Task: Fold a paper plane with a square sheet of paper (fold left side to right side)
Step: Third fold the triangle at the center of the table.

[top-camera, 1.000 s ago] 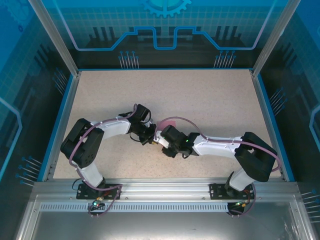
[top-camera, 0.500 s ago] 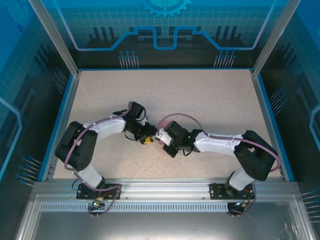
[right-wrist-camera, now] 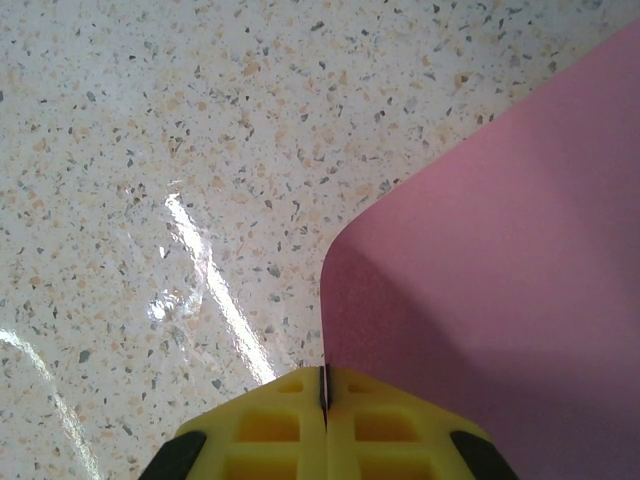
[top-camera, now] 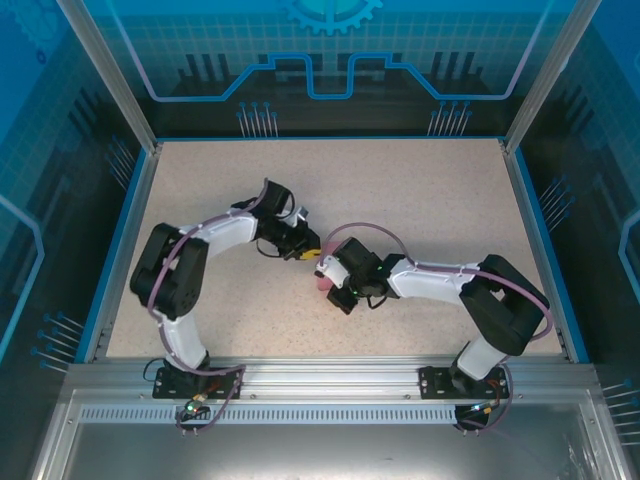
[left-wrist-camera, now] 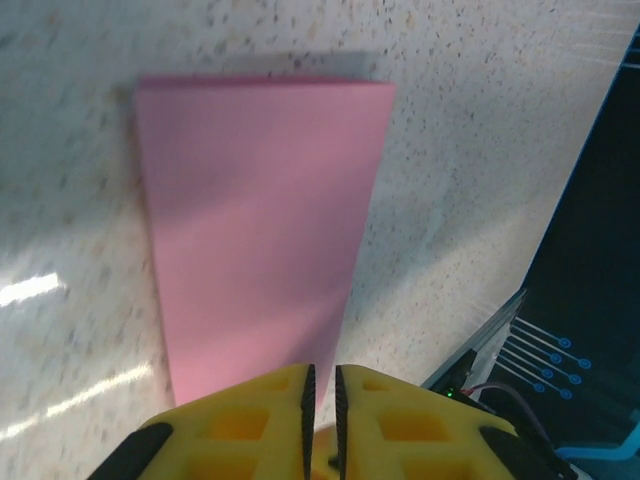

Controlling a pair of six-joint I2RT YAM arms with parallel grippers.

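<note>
Speckled table carries the pink sheet of paper near its middle, folded into a narrow strip. The right end effector is pressed together, pinching the sheet's curled-up edge. The left end effector shows a thin slit between its fingers, and I cannot tell whether it grips.

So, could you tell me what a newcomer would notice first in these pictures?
The pink sheet of paper, a long strip on the speckled table, catches the eye first. The right end effector is shut on a lifted edge of it. The left arm and right arm meet at the table's middle.
</note>
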